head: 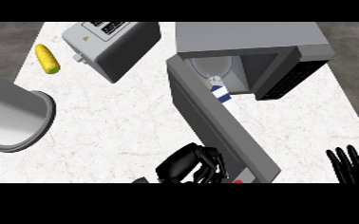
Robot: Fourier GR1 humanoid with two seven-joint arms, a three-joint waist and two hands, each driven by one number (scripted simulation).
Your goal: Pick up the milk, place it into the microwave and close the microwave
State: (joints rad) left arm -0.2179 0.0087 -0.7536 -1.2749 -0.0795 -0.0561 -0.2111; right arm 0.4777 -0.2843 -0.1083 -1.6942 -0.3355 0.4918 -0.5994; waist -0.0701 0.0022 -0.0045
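Grey round pot (21, 118) at the far left edge of the white marbled surface (119, 118), partly cut off. Yellow corn cob (47, 59) further back on the left. Silver toaster (112, 45) just right of it, tilted. Left hand (188, 163) near the lower middle, fingers curled, pressed against the outer face of the open microwave door (217, 123); nothing held that can be seen. Microwave (252, 52) at the far right, door swung wide toward the near side. Milk (219, 89) lying on its side at the front of the cavity, at its opening. Right hand (345, 163) at the lower right edge, fingers straight, resting, holding nothing.
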